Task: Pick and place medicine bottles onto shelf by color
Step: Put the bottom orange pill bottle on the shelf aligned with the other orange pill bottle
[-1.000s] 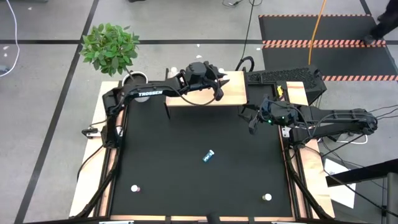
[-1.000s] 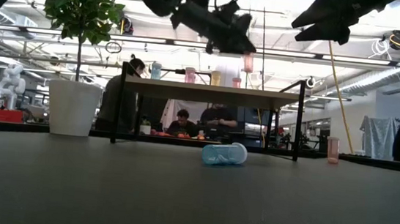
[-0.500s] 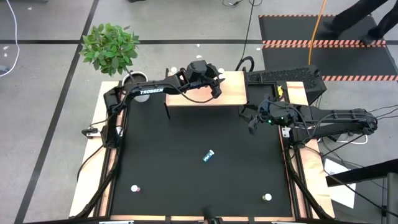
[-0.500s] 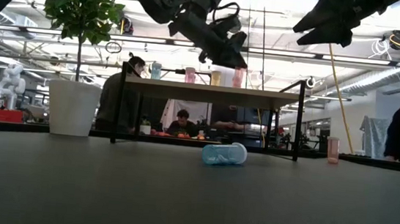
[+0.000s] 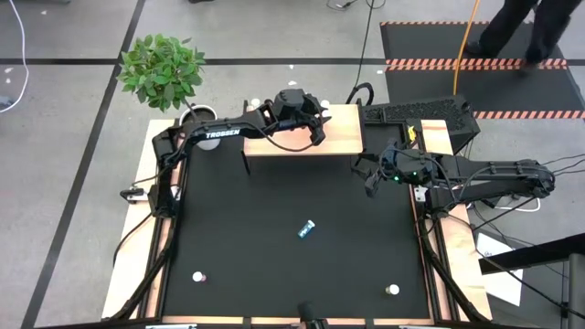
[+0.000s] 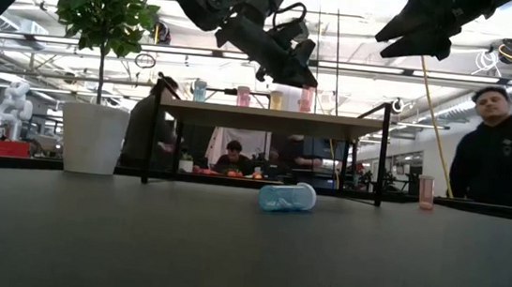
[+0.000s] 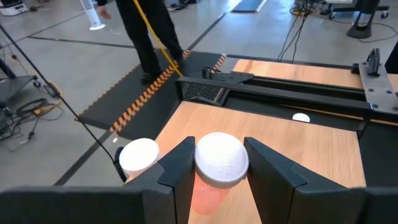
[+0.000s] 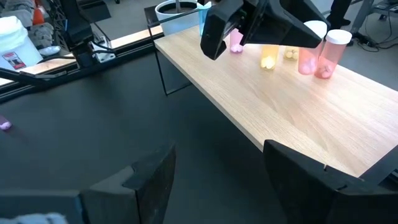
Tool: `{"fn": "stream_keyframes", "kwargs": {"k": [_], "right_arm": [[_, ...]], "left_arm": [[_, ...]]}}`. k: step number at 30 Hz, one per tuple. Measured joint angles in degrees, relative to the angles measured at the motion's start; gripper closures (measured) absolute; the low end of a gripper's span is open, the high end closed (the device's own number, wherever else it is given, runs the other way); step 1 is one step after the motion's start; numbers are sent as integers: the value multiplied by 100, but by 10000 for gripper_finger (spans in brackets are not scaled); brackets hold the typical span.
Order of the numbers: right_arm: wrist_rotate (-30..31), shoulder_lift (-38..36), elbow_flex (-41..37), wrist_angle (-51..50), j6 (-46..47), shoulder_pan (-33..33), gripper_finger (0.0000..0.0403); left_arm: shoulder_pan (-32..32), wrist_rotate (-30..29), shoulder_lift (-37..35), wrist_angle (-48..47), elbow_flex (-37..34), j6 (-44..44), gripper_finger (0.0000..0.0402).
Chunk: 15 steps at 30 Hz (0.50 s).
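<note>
My left gripper is over the right part of the wooden shelf, shut on a pink medicine bottle with a white cap. A teal, a pink and a yellow bottle stand on the shelf top to its left. Another teal bottle lies on its side in the middle of the black table. My right gripper hangs open above the table's right side, touching nothing. My left gripper pinches the pink bottle between its two fingers at the white cap and the top of the body. The fingers come slanting down from above. The bottle is upright, and its base appears to rest on the shelf top.
A potted plant in a white pot stands at the shelf's left end. Two small white-capped bottles stand near the table's near edge. A person stands beyond the table on the right.
My left gripper has come down toward the shelf and a little toward the table's left. The pink bottle, which hung clear above the shelf a second ago, now stands on the shelf top. A person has walked into view on the right.
</note>
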Motion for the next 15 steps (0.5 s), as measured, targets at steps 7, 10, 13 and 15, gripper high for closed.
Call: {"fn": "stream_keyframes", "kwargs": {"k": [7, 10, 13, 15], "right_arm": [[-2, 0, 0, 2, 26, 0, 163], [-5, 0, 0, 2, 30, 0, 163], [-8, 0, 0, 14, 42, 0, 163], [-10, 0, 0, 77, 42, 0, 163]], "left_arm": [[4, 50, 0, 115, 0, 219, 268], [29, 66, -2, 117, 0, 198, 268], [56, 66, -2, 114, 0, 189, 268], [79, 66, -2, 118, 0, 156, 268]]}}
